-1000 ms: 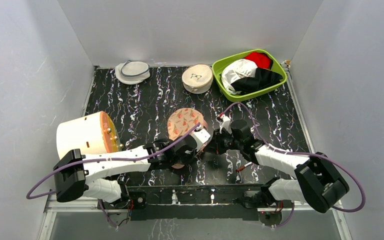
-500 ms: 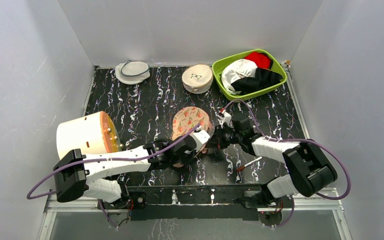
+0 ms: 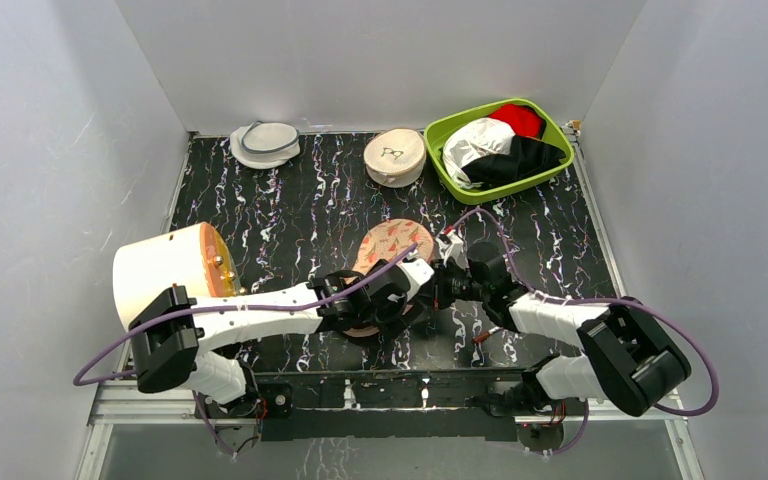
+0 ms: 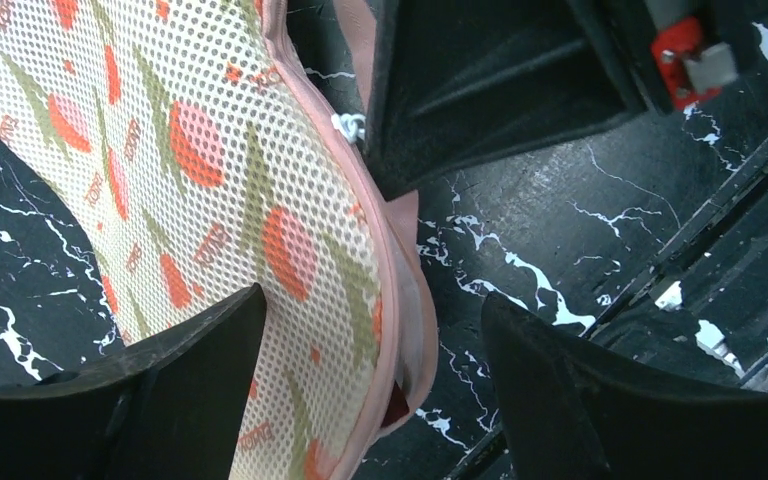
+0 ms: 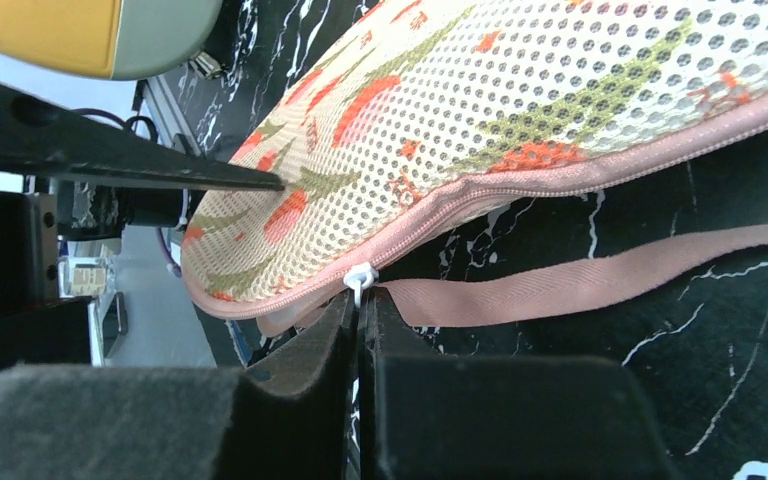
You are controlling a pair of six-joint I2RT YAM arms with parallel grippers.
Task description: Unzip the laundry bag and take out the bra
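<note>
The laundry bag (image 3: 392, 243) has slid right, now lying between both arms, right gripper (image 5: 360, 300) pinched on the zipper pull (image 5: 359, 277), left gripper (image 4: 370, 305) gaping around its edge, so I'd clamp that fabric first, then drag along the seam; the bra is hidden.

Laundry bag (image 3: 388, 243) lies on table (image 3: 260, 200), before basket (image 3: 475, 195).
</note>
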